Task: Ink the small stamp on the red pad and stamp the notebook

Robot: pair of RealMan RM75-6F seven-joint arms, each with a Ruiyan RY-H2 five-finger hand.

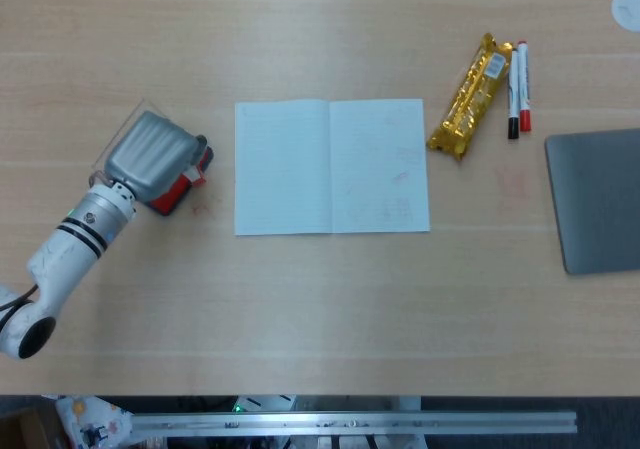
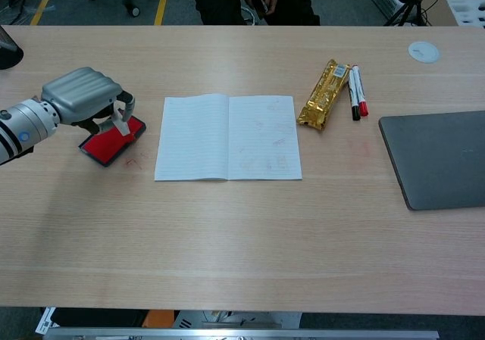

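Observation:
The red ink pad (image 2: 104, 146) lies at the left of the table, mostly covered in the head view, where only its near corner (image 1: 170, 195) shows. My left hand (image 2: 82, 95) hovers over the pad's right end, fingers curled down. It pinches a small pale stamp (image 2: 120, 125), whose tip peeks out beside the fingers in the head view (image 1: 197, 168). I cannot tell whether the stamp touches the pad. The open white notebook (image 2: 227, 137) lies flat to the right of the pad, with faint red marks on its right page (image 1: 400, 179). The left hand (image 1: 150, 152) is a short way left of the notebook (image 1: 332, 166).
A gold snack wrapper (image 2: 323, 94) and two markers (image 2: 356, 92) lie right of the notebook. A grey laptop (image 2: 439, 158) sits at the right edge. A white disc (image 2: 423, 51) is at the far right. Faint red stamp marks (image 2: 133, 160) show on the table by the pad.

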